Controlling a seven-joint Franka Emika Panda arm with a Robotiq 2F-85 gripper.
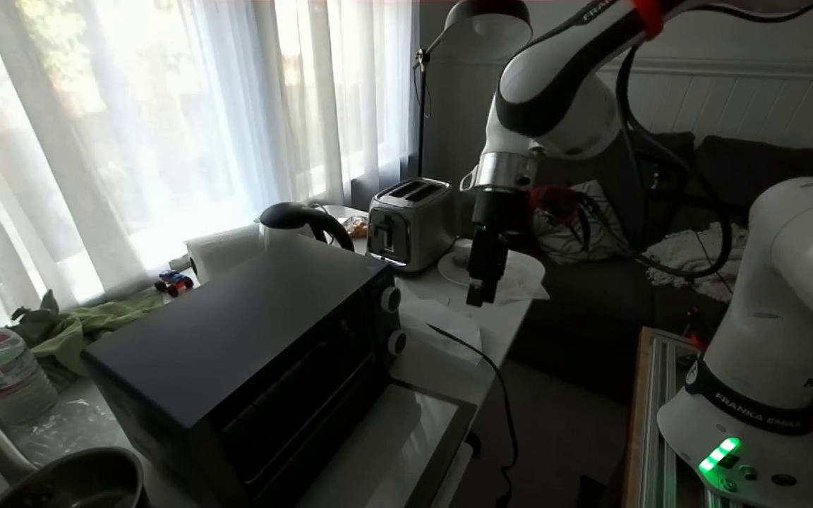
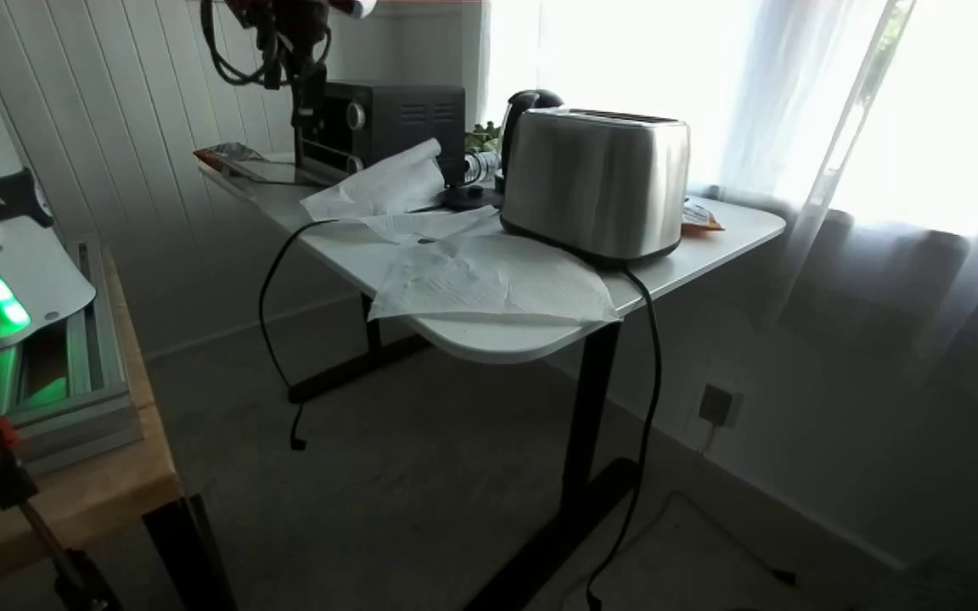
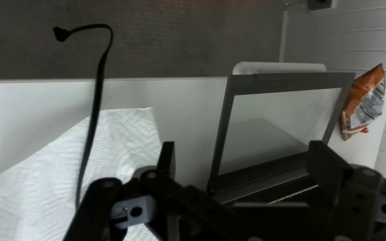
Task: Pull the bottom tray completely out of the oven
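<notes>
Bottom tray (image 3: 293, 194) seemingly inside the oven (image 1: 251, 317), gripper (image 1: 481, 295) spread wide and unladen

In an exterior view the gripper hangs over the worktop (image 3: 193, 100), towards three o'clock of the oven, its fingers (image 3: 323, 164) far apart with nothing between them. The oven's door (image 3: 276, 130) is folded down; the cavity is dark, and what I take for the tray's front is just a thin pale edge in the mouth, between five and six o'clock of the door in the wrist view. It should be light, stiff metal, hard to damage but thin and slick. Best hold, I judge: mid-front edge, one finger above, one beneath, which means turning the gripper; then a level pull between three and four o'clock in that exterior view. Off-centre, it may skew and jam.
</notes>
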